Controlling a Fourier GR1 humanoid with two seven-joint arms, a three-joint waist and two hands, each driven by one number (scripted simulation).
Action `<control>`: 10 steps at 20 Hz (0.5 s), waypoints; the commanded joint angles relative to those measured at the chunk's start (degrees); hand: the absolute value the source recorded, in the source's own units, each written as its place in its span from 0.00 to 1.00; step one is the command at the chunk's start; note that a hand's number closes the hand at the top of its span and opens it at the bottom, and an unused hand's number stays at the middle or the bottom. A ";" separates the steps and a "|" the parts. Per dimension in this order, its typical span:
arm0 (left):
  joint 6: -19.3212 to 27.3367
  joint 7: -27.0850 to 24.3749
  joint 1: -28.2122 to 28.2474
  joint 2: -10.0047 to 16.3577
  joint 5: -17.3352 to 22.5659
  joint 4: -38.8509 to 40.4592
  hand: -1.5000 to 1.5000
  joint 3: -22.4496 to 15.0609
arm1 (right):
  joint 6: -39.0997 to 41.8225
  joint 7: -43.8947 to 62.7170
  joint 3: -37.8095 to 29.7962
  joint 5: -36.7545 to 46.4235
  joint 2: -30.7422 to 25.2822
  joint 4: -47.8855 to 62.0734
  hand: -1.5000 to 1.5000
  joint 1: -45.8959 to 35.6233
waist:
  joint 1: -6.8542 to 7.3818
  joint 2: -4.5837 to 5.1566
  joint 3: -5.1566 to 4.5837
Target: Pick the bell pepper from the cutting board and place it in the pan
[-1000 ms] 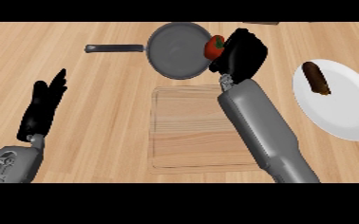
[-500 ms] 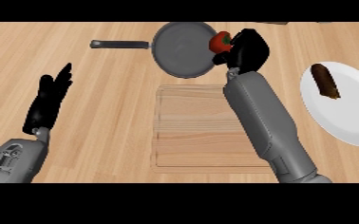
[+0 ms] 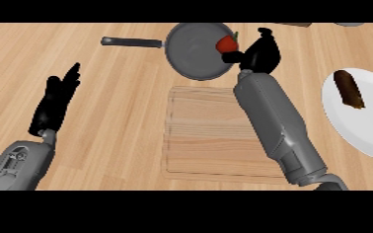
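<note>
The wooden counter (image 3: 109, 103) is carrying a dark pan (image 3: 191, 57) at the far middle, its handle pointing left. A cutting board (image 3: 204, 133) is lying nearer, just in front of the pan. A white plate (image 3: 347, 124) is sitting at the right edge.

Single head view, facing steeply down, close over wooden counter (image 3: 116, 89)

Only a small part of the bell pepper (image 3: 226, 43) behind the right robot hand (image 3: 261, 54)
</note>
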 commanded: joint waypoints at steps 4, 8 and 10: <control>0.47 0.74 -0.66 -0.54 -0.64 -0.17 0.50 -0.43 | -16.16 -4.22 -2.33 -2.10 0.26 3.79 0.00 -1.97 | -0.10 -0.17 0.03; 0.57 1.01 -0.89 -1.35 -0.68 0.33 0.50 -0.71 | -22.50 -6.64 -2.87 -2.42 0.26 5.90 0.00 -3.16 | -0.68 -0.40 -0.04; 0.40 -0.05 0.23 -0.42 -0.35 0.76 0.50 0.39 | -25.66 -6.29 -3.92 -1.36 0.26 7.30 0.00 -4.88 | -0.85 -0.74 -0.17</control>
